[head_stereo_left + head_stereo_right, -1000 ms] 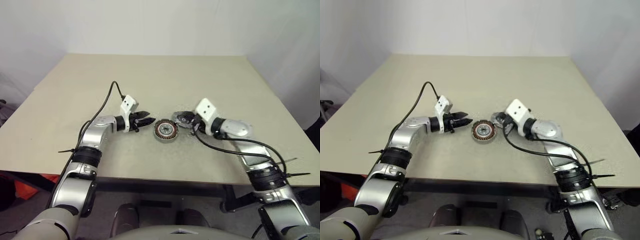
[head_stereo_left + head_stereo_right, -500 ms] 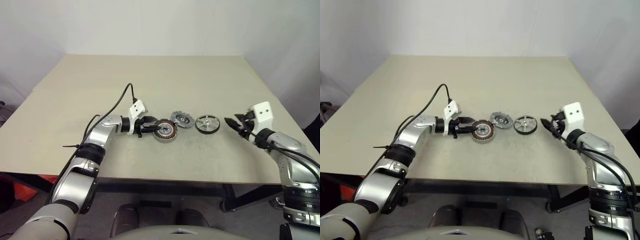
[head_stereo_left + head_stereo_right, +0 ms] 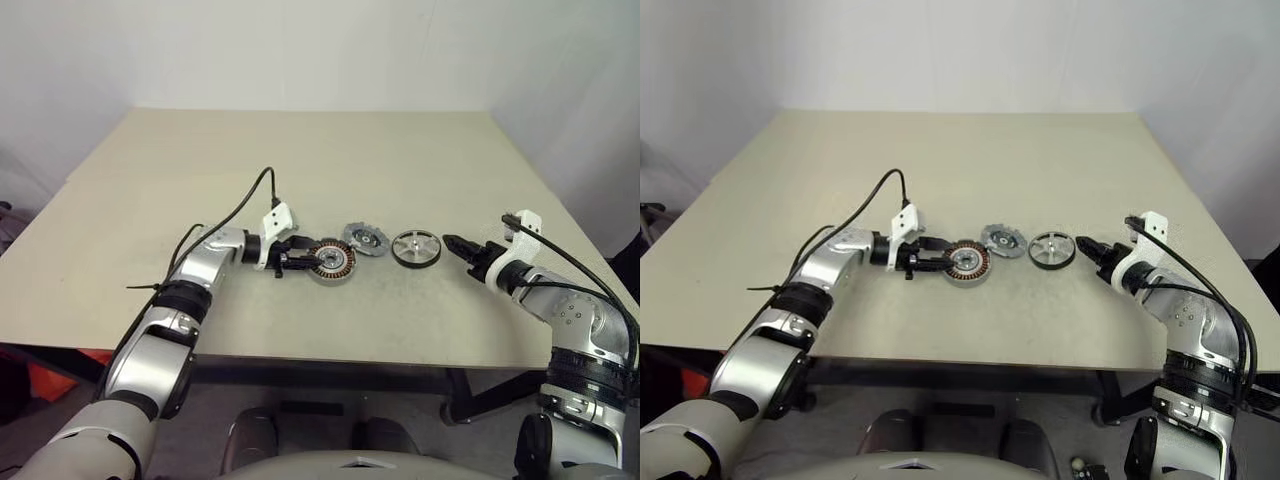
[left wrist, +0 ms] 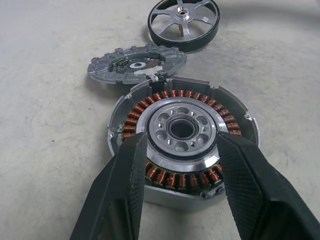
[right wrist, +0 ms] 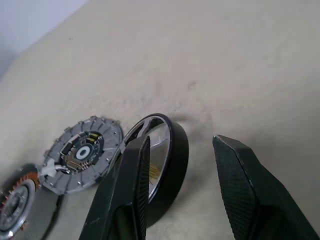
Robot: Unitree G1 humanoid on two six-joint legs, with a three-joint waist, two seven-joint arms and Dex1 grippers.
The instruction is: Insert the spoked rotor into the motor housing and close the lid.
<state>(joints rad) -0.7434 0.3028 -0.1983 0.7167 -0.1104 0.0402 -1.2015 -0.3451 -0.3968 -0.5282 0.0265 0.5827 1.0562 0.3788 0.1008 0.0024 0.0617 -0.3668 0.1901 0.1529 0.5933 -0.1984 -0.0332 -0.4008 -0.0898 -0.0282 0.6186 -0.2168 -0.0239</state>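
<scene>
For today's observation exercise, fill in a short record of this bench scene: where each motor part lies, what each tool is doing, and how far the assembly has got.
motor housing: flat on the table, windings up, nothing fitted in it
lid: tilted on the table, between housing and rotor, its edge up on the housing's rim
spoked rotor: flat on the table, apart from the lid
left tool: open, fingertips over the housing
right tool: open, beside the rotor, pointing at it, holding nothing
progress: rotor not yet inserted, lid off

arms: silver-grey metal shells with black joint bands | wrists: white angular camera blocks | cables: black, looping from wrist to forearm, held by black zip ties | left gripper, right gripper: two black textured tapered fingers each
</scene>
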